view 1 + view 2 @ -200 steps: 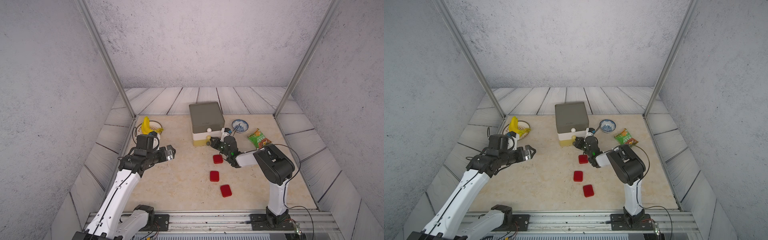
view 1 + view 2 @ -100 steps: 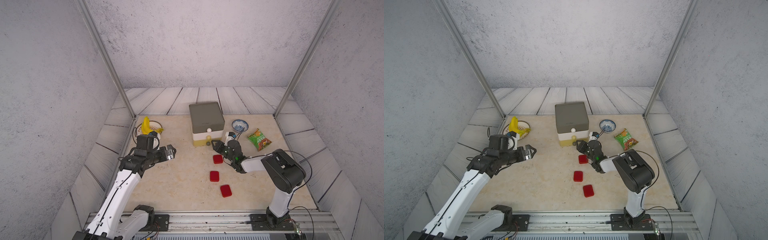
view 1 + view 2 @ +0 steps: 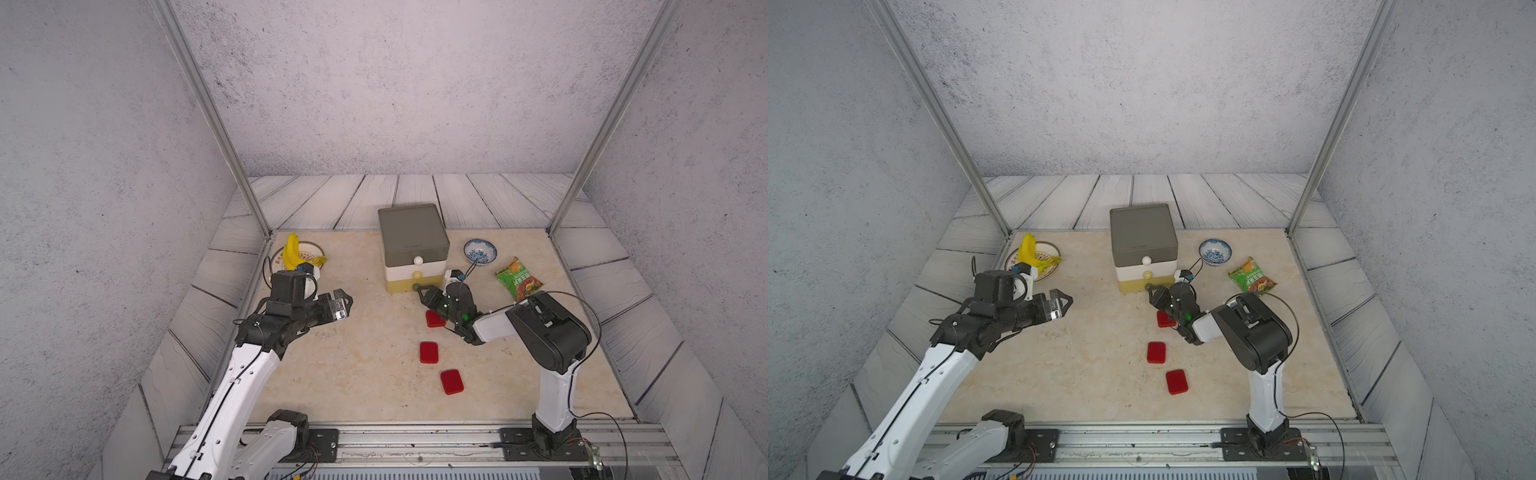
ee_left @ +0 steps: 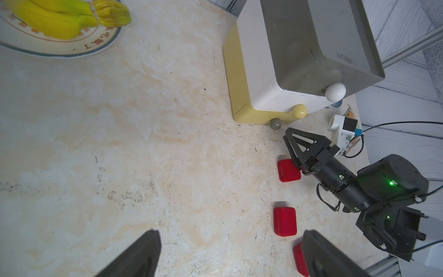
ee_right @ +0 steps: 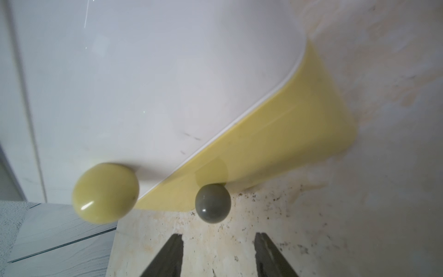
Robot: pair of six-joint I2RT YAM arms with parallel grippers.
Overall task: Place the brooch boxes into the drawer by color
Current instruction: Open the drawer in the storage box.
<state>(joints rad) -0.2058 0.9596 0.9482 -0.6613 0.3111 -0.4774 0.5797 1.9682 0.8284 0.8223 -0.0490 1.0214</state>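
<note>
**Step in hand (judged): opening the bottom tier.**

The small three-tier drawer chest (image 3: 413,239), grey over white over yellow, stands at the back of the marble-patterned worktop (image 3: 353,374). All three tiers are shut. Three flat red velvety brooch boxes (image 3: 429,352) lie in a loose row on the worktop in front of the chest. In both top views the right arm partly hides the box nearest the chest. No blue or black boxes are in view.

**Right hand** (image 5: 219,236): low over the worktop, reaching forward, aimed at the round grey knob (image 5: 212,203) of the yellow tier. The jaws stand partly apart and hold nothing. The knob sits just ahead of the fingertips, not between them.

**Left hand** (image 3: 347,300): jaws spread wide and empty. It hovers above the worktop, well apart from the chest and the boxes, and points toward them.

**Next move (judged):**
1. Advance the right hand until the grey knob lies between the pads.
2. Close on the knob.
3. Pull straight out along the tier's line.

**Cautions:**
- The round knob offers little purchase, so an off-centre grip may slip.
- The chest looks light and may slide with the pull instead of the tier opening.
- Keep clear of the pale-yellow knob (image 5: 105,193) on the tier above.
</note>
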